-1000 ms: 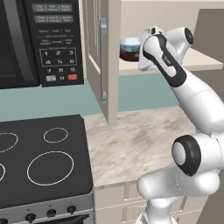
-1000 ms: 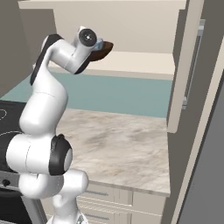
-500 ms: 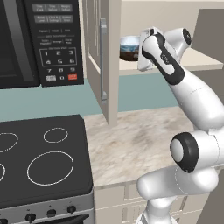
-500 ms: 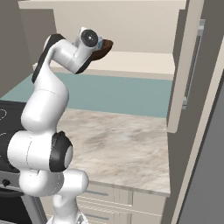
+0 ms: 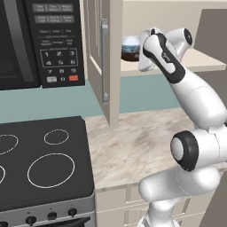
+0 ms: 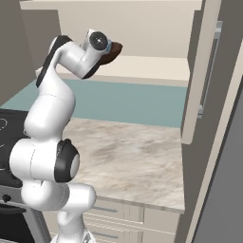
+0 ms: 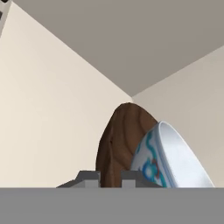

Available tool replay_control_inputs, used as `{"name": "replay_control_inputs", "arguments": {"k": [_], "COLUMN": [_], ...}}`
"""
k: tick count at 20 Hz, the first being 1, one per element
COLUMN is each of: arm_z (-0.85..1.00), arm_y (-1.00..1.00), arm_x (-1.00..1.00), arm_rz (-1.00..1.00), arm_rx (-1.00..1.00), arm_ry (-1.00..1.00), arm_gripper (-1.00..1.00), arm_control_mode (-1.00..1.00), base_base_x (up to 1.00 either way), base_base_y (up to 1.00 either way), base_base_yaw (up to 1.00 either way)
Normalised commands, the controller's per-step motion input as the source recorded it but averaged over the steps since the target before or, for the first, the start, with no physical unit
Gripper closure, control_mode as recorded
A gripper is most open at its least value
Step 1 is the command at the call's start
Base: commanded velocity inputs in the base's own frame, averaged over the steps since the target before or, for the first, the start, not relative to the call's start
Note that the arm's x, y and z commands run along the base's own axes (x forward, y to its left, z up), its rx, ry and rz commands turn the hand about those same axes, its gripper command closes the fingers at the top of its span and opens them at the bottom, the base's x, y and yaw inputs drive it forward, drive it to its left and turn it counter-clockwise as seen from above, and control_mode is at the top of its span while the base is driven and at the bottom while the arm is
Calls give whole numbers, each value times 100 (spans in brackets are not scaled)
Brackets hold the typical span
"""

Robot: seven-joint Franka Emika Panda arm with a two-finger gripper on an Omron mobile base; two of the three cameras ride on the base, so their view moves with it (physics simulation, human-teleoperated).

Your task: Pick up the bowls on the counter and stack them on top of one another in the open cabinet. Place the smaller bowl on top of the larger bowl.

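Hardly anything has shifted — my gripper [image 7: 109, 176], pinched nearly shut on the wide dark brown wooden bowl [image 7: 120, 140] just ahead, holds it with the small pale blue bowl inside; 1 release remains.

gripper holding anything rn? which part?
Fingers are shut at the rim of the brown bowl, with the small blue-white bowl sitting in it, inside the cabinet. Actual grip can't be confirmed.

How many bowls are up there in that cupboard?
2: the larger bowl, dark brown, sits on the cabinet shelf; the smaller bowl, pale blue, rests on it. Others may be hidden.
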Motion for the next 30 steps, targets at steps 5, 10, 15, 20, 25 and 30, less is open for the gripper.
{"name": "replay_control_inputs", "arguments": {"k": [5,10,15,20,25,30], "arm_z": [-5,-1,1,17,23,9], "arm_y": [3,0,0,0,-6,-13], "arm_x": [18,9,2,-4,-16,-28], "arm_rz": [2,2,4,1,0,0], "arm_rx": [0,0,0,0,0,0], "arm_ry": [0,0,0,-1,0,-1], "arm_gripper": [-100,-100,-100,-100,-100,-100], "arm_control_mode": [-100,-100,-100,-100,-100,-100], "base_base_x": [0,0,0,0,0,0], "base_base_y": [0,0,0,0,0,0], "base_base_yaw": [0,0,0,0,0,0]}}
